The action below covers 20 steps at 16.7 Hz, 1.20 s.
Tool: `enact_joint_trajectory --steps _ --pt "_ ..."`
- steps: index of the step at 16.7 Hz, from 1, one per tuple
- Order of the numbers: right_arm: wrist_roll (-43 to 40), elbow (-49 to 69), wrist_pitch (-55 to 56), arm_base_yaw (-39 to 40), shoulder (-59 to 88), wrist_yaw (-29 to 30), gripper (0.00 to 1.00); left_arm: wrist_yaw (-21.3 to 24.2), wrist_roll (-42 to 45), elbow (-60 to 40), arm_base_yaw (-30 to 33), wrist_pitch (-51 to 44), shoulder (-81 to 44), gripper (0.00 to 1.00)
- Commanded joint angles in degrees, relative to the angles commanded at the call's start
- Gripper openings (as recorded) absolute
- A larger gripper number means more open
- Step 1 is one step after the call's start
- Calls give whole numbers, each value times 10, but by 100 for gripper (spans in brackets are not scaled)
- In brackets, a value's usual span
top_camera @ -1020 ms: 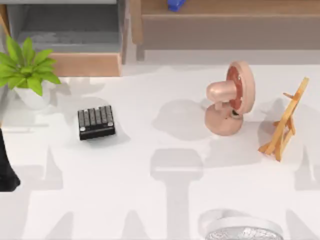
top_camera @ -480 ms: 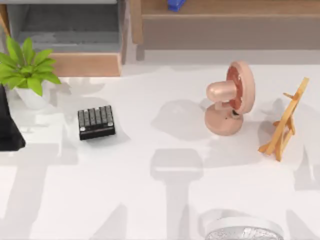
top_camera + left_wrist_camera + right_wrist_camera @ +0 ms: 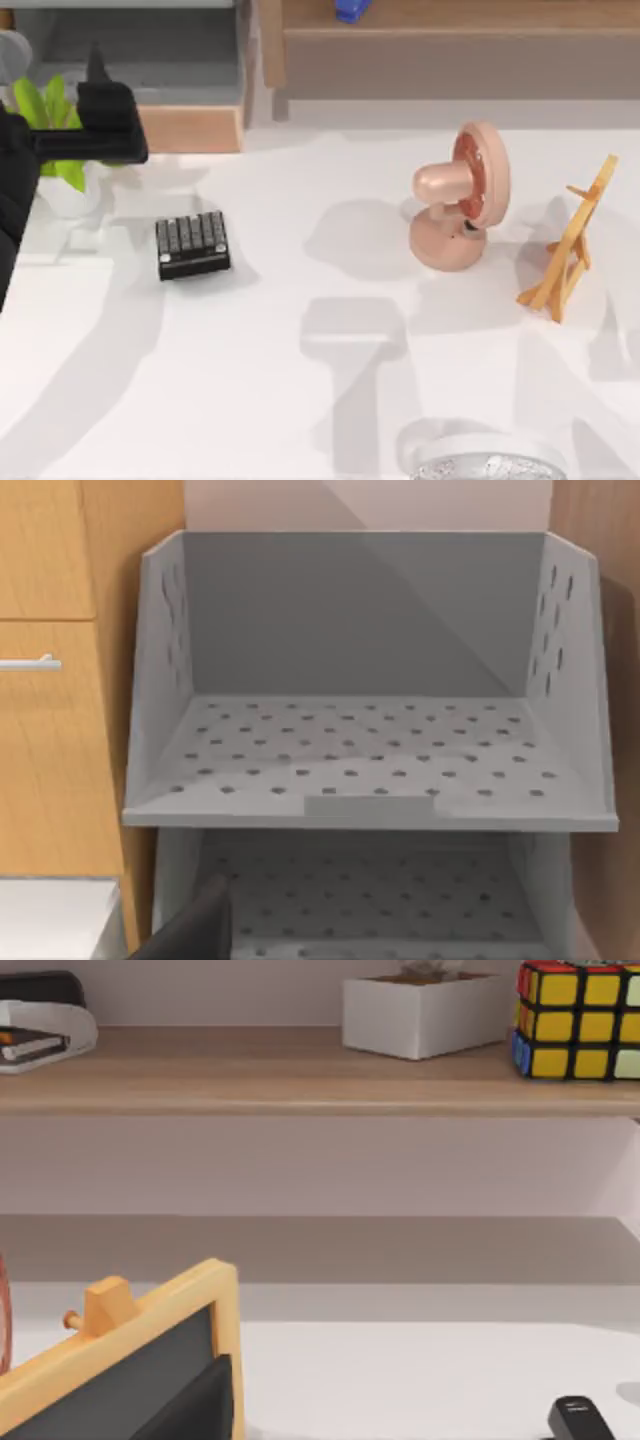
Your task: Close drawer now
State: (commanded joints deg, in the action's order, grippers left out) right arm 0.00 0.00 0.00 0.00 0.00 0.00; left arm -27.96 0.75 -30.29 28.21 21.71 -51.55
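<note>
Drawer open at far left

The left hand point(image 3: 97, 62), spread uncertain, hovers over one boxy drawer point(image 3: 180, 128) at the bench's point(image 3: 300, 400) far-left edge: tan wooden front, grey walls. Rightward: one ridged black keypad point(image 3: 192, 243), one rounded pink fan point(image 3: 462, 196), one slatted wooden easel point(image 3: 570, 240)

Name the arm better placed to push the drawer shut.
Left. Its gripper hovers at the open drawer at the table's far left, and the left wrist view faces the grey rack near it. No right gripper near it.
</note>
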Motion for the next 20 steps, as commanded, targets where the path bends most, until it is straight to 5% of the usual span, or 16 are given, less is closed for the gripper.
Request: enact_joint_trajectory --steps 11,16,20 --pt "0 0 0 0 0 0 100 -30 20 -20 10 40 -63 100" --pt "0 0 0 0 0 0 100 16 169 35 -123 187 -137 100" --pt "0 0 0 0 0 0 100 144 364 88 -291 362 -232 100"
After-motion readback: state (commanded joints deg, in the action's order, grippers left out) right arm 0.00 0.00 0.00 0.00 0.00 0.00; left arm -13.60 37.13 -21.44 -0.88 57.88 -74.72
